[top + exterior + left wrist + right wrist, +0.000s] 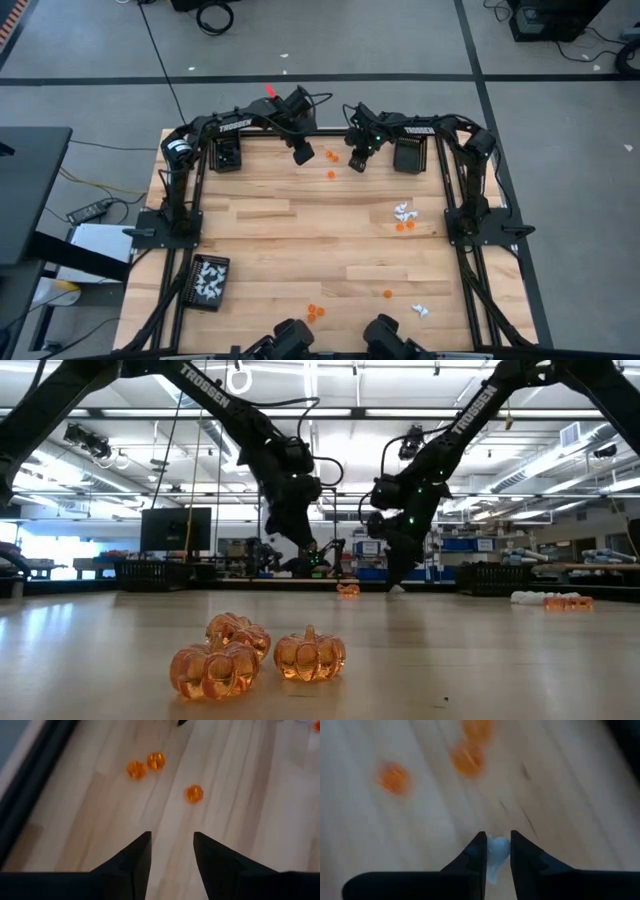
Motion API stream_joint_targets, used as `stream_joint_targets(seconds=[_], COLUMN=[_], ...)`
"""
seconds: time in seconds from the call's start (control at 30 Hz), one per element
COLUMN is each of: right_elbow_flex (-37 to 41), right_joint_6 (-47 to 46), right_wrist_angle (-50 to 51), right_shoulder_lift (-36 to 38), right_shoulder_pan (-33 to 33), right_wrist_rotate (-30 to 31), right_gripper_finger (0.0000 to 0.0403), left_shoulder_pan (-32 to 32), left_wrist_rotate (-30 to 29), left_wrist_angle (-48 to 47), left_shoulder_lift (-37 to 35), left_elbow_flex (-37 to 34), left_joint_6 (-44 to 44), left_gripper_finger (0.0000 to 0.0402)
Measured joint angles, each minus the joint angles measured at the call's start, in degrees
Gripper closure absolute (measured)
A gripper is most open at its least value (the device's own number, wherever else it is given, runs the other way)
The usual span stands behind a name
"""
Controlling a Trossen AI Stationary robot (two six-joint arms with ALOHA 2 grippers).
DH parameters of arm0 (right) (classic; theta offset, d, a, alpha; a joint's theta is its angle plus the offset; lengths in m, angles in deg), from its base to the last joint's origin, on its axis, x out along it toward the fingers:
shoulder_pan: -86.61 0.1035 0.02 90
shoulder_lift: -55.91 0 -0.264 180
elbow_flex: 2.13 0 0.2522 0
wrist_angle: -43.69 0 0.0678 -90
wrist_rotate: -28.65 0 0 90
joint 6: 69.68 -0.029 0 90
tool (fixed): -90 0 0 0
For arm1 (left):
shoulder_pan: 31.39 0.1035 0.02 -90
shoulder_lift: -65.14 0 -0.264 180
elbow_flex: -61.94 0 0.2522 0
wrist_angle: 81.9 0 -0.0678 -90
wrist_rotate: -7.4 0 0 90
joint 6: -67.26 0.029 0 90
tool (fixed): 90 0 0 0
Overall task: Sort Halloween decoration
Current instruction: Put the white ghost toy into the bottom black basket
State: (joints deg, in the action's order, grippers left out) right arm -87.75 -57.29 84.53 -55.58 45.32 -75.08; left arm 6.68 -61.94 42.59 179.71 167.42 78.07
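The decorations are tiny orange pumpkins and white trinkets scattered on the wooden table. Three orange pumpkins (156,761) lie near the far edge, ahead of my left gripper (171,836), which hovers open above bare wood (303,155). My right gripper (495,837) is beside it near the far edge (357,162), shut on a white trinket (498,848). More white trinkets (403,212) and orange ones (403,226) lie at the right. Three pumpkins (255,655) sit by the near edge. No black trinkets show. My right gripper pinches the white trinket (497,851) between its two fingers, near their tips. The fingers (475,852) point down at the table. Whether the trinket rests on the wood or is lifted cannot be told.
A black tray (209,281) at the near left holds several white trinkets. Two more black trays (228,153) (410,155) sit at the far edge behind the arms. A lone orange pumpkin (388,294) and a white trinket (420,310) lie near the front right. The table's middle is bare wood.
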Motion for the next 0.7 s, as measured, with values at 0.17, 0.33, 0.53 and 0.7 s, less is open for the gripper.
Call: stream_joint_targets(seconds=[0.17, 0.33, 0.53, 0.7], right_elbow_flex=[-0.3, -0.3, -0.3, -0.3], right_joint_6=[-9.4, -14.6, -20.4, -26.7], right_wrist_angle=[-1.3, -2.5, -7.7, -18.9], right_shoulder_lift=[7.3, 13.2, 14.4, 11.8], right_shoulder_pan=[1.1, 5.5, 15.8, 25.9], right_wrist_rotate=[-8.3, -10.5, -10.1, -6.8], right_gripper_finger=[0.0339, 0.0339, 0.0333, 0.0333], left_shoulder_pan=[0.0, 0.0, -1.4, -6.4], left_wrist_rotate=[0.0, -0.3, -7.9, -16.5], left_wrist_angle=[-6.8, -13.2, -21.9, -32.6], left_shoulder_lift=[-2.0, -6.9, -17.3, -27.7], left_elbow_flex=[0.0, 0.0, 0.0, 0.0], left_joint_6=[-0.5, -2.3, -10.9, -18.9], left_gripper_finger=[0.0246, 0.0247, 0.0247, 0.0247])
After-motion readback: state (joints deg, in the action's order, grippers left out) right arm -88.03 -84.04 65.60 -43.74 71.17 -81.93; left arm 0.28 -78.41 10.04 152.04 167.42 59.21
